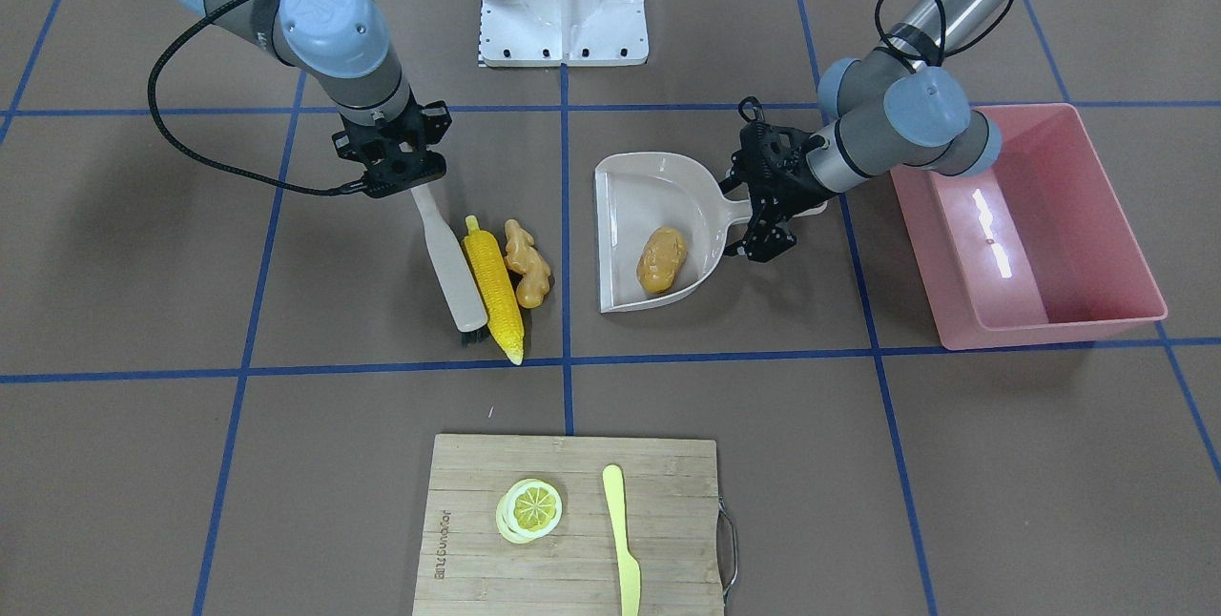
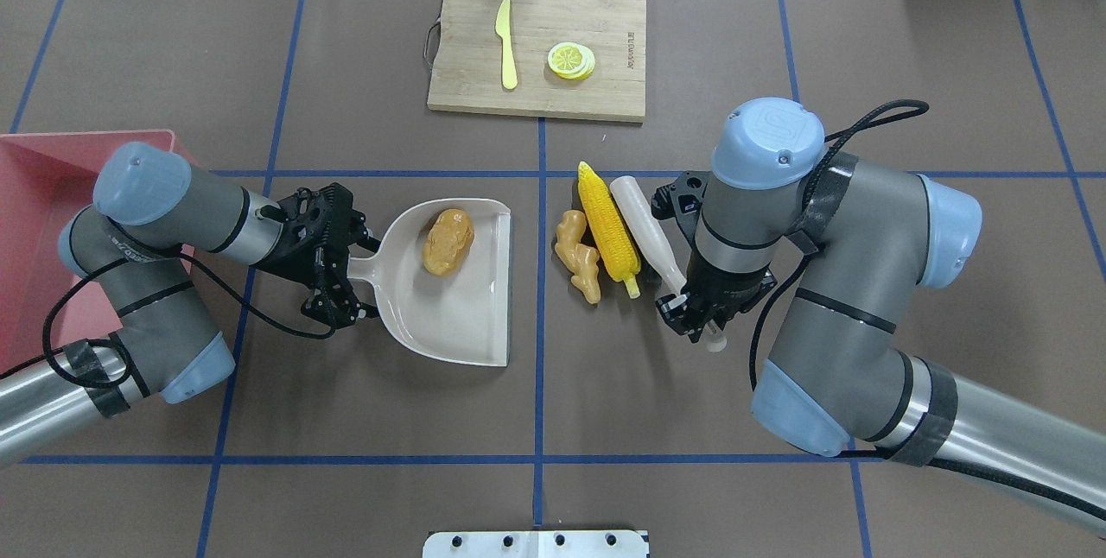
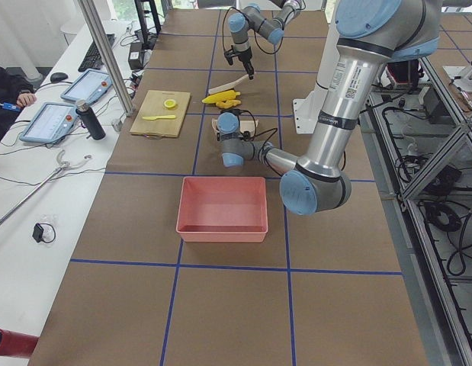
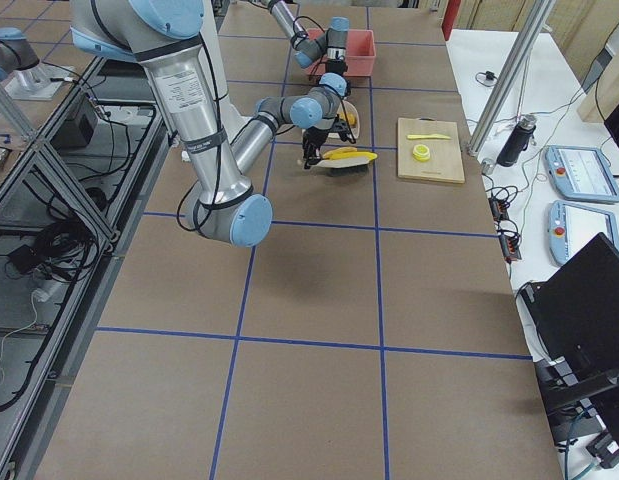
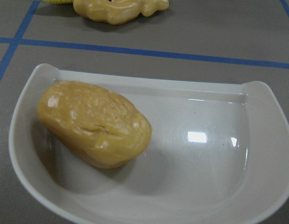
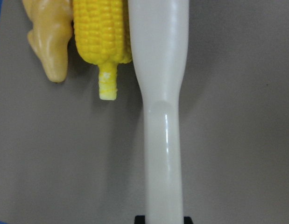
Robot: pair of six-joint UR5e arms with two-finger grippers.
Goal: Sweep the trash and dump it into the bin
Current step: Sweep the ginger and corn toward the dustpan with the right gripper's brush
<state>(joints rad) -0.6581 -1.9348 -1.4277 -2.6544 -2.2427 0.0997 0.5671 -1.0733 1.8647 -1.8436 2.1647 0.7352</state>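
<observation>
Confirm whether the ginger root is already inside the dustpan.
No. The ginger root lies on the table beside the corn cob, outside the dustpan, which holds only the potato-like lump.

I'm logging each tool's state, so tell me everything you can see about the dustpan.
The dustpan is glossy white plastic, a shallow scoop with raised side and back walls, a flat open lip and a short handle. It lies flat on the brown table, open lip toward the ginger and corn across a blue tape line. The left gripper is open around its handle. The potato rests inside. The pink bin sits beside it, apart.
</observation>
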